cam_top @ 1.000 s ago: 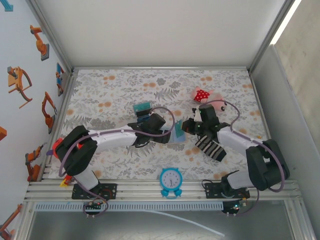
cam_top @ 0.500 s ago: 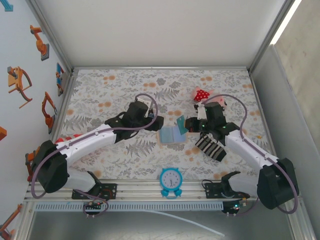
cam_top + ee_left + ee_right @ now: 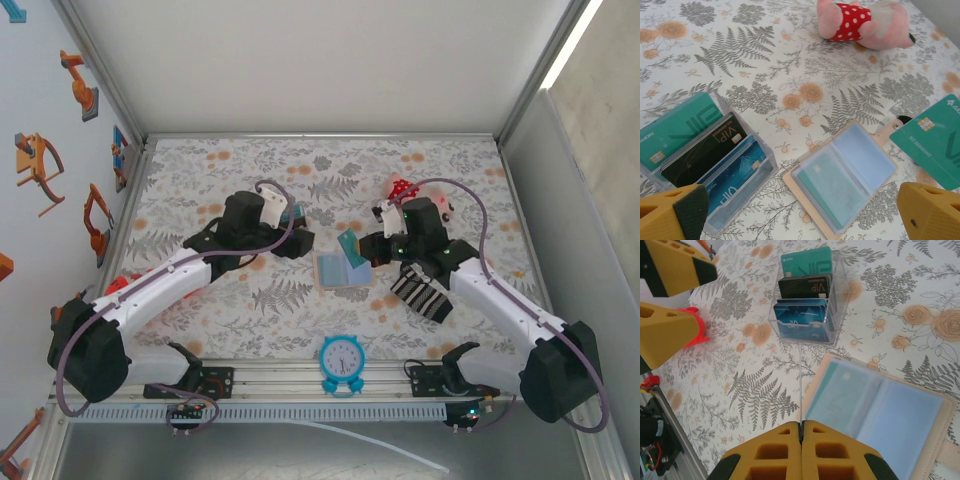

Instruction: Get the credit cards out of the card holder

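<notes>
While right tool (image 3: 801, 432) grips card (image 3: 932, 142), holder (image 3: 880, 415) beneath

1. The left arm (image 3: 170, 275) has drawn back leftward off the card holder (image 3: 338, 272), and the left jaws now sit nearer the clear card box (image 3: 771, 161).
2. The card holder, covered a second ago, now lies open and flat on the bench (image 3: 430, 180).
3. The right jaws have lifted a teal credit card (image 3: 348, 245) clear of it (pinched edge-on between them).
</notes>
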Controlling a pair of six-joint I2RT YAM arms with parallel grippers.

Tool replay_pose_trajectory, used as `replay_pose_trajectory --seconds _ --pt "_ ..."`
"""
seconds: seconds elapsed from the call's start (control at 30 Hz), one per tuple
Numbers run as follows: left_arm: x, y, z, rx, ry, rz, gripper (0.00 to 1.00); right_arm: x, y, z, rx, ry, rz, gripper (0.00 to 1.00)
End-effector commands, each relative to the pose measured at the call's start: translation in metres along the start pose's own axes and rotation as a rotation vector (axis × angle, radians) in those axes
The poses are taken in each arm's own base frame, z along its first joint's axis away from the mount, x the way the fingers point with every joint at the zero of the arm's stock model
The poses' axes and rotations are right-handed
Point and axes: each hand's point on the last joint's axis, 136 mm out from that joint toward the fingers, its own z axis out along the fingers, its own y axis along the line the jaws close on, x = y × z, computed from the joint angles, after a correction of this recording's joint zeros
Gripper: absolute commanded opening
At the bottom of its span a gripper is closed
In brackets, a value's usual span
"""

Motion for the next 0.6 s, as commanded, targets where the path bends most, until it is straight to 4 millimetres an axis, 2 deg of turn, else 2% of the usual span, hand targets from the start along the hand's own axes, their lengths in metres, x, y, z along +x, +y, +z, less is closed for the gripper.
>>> replay_pose_trajectory --seconds 0.0,0.17,0.4,0.57 --pt "-0.01 -0.014 -0.009 0.091 -0.03 0.078 0.97 -0.01 0.017 -0.004 -0.032 0.004 -0.087 0.0" --pt "-0.006 -0.021 -0.008 0.166 -0.016 0.117 0.99 -0.015 0.034 -0.003 -0.072 0.019 -0.157 0.0" --pt "-0.001 -0.043 -0.013 0.298 0.018 0.189 0.91 -0.019 0.054 -0.005 -0.143 0.042 -0.243 0.0" --pt "0.001 -0.055 -0.013 0.383 0.048 0.21 0.82 -0.017 0.065 -0.007 -0.199 0.065 -0.284 0.0"
